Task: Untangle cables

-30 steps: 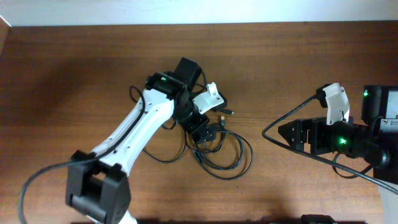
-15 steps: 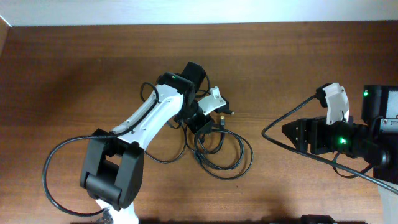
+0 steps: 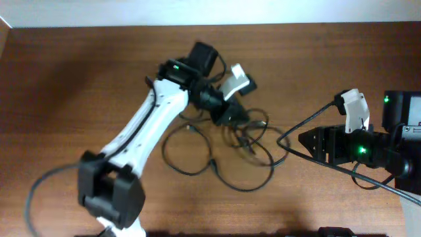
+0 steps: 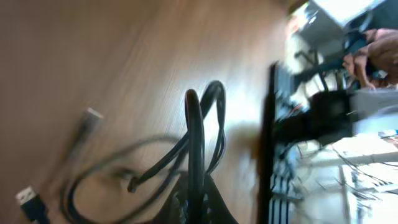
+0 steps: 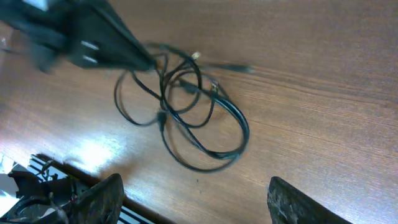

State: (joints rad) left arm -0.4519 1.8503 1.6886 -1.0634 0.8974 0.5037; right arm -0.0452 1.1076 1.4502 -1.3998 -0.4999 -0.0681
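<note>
Cables sprawl in loose loops mid-counter. The left pincer is clenched on a loop at their upper edge. The right pincer gapes released and empty, off to the side.

Several thin black flexible cables with small metallic plug ends lie in a loose tangle near the middle of the brown worktop. Wide overlapping loops spread flat toward the front edge, crossing one another at a knotted middle. One doubled strand rises from the heap, pinched in the left tool.
</note>
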